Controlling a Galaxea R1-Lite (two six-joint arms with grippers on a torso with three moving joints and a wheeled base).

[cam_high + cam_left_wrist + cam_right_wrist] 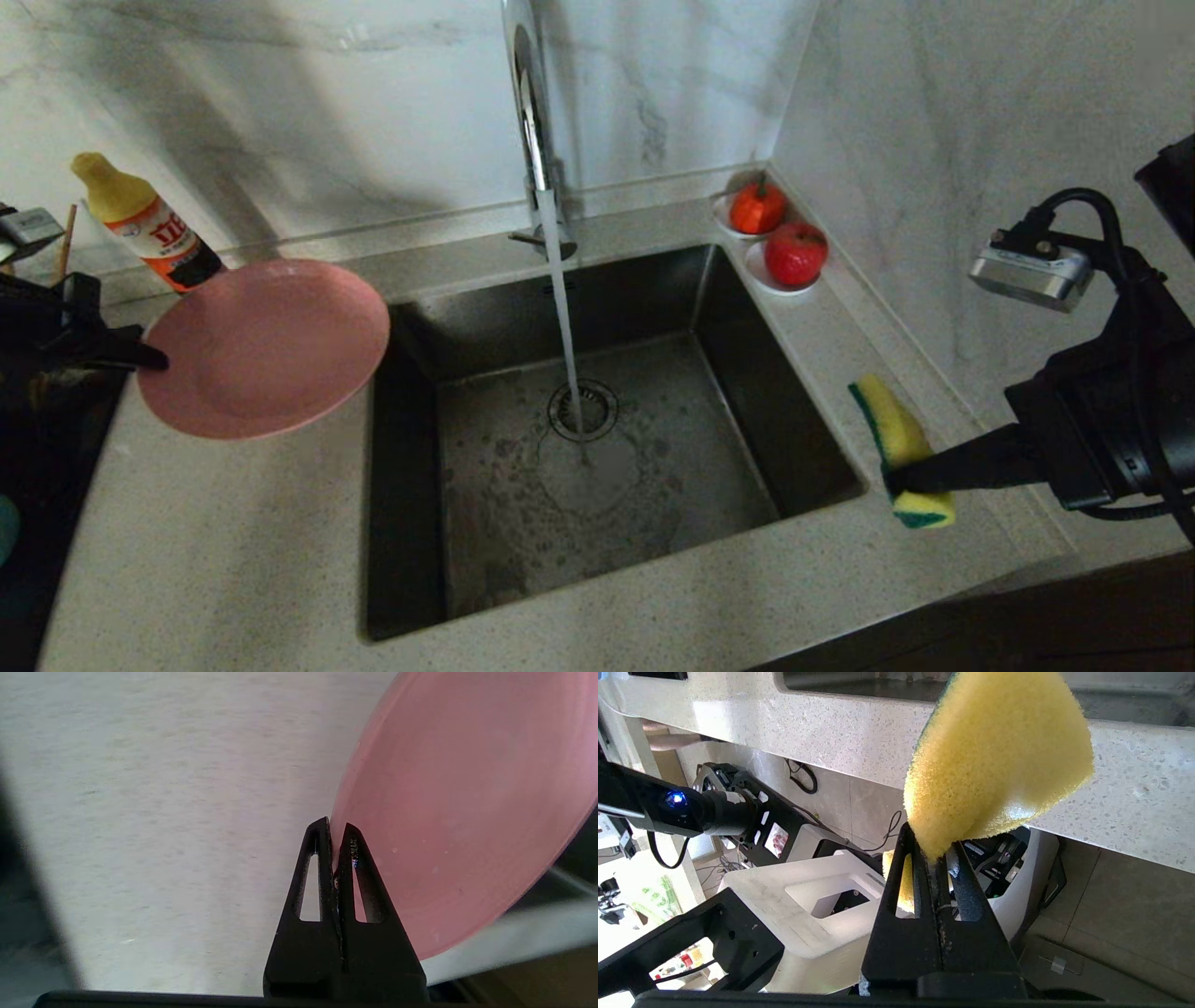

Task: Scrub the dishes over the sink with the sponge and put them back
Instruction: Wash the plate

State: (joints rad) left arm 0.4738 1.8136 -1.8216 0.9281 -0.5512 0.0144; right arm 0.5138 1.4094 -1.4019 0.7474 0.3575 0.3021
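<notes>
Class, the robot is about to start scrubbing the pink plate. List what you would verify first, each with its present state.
1. Left gripper shut on the pink plate rim: ok.
2. Right gripper shut on the sponge: ok.
3. Plate over the sink: not ok, mostly above the counter.
4. Sponge over the sink: not ok, at its right edge.
5. Water running from the faucet: ok.
6. Green scouring face toward plate: cannot tell.
</notes>
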